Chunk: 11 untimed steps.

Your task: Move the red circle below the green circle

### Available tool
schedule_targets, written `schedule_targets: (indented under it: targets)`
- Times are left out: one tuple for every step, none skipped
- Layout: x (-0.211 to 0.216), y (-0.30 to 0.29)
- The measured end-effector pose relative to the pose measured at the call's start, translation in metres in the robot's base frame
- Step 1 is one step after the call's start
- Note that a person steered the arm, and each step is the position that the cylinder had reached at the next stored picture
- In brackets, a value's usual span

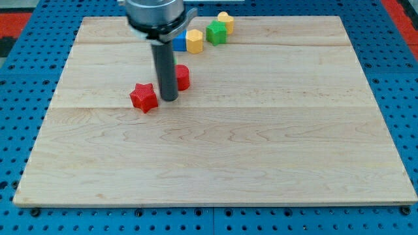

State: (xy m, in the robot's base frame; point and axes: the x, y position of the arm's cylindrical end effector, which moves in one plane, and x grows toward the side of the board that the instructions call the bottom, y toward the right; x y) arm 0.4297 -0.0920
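Observation:
The red circle (182,77) lies on the wooden board (261,143), partly hidden behind my dark rod. My tip (169,99) rests on the board just left of and below the red circle, touching or nearly touching it. A red star (144,97) lies just left of my tip. A small sliver of green (175,59) shows beside the rod above the red circle; it may be the green circle, mostly hidden by the rod.
Near the view's top sit a blue block (179,42), a yellow hexagon (194,40), a green block (216,32) and a yellow block (225,21) in a slanted row. The arm's grey body (155,14) hangs over the board's top left.

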Motion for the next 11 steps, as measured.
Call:
schedule_targets:
  targets:
    - [-0.037, -0.033]
    - [-0.064, -0.012]
    - [-0.083, 0.027]
    - [-0.098, 0.035]
    - [-0.079, -0.004]
    - [-0.034, 0.019]
    - [-0.032, 0.048]
    - [-0.049, 0.049]
    - [-0.022, 0.080]
    - [-0.031, 0.118]
    - [-0.045, 0.074]
